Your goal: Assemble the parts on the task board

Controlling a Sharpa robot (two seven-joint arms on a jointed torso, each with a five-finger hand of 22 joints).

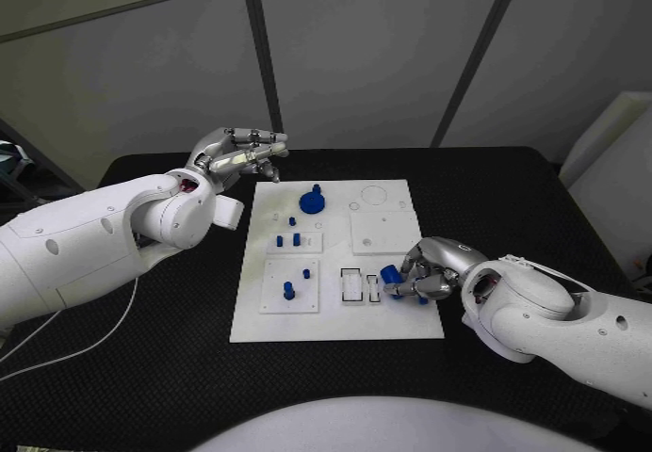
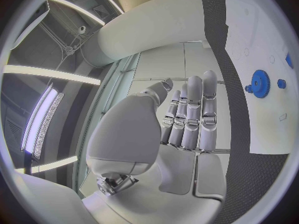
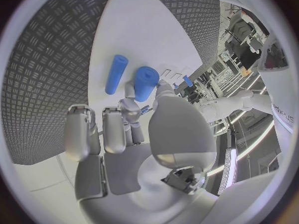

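The white board (image 1: 408, 325) lies flat in the middle of the black table (image 1: 163, 377), and everything here is placed against it. At the board's right edge the right hand (image 1: 424, 273) pinches a short blue cylinder (image 3: 145, 83) between thumb and fingers, just beside a pair of narrow rectangular slots (image 1: 353, 285); this looks like a hold meant to stand the piece upright for seating, though which socket it is bound for cannot be told. A second, slimmer blue rod (image 3: 116, 74) lies on the board just beside the held one. The left hand (image 1: 242, 153) hovers off the board's far left corner, fingers straight and close together, holding nothing, probably kept clear so the working hand has room. Near that end of the board sits a blue toothed gear (image 1: 314, 201), and small blue pegs (image 1: 286, 239) stand in the board's left half. The parts look like smooth moulded plastic, the board matte and rigid, the hands polished metal.
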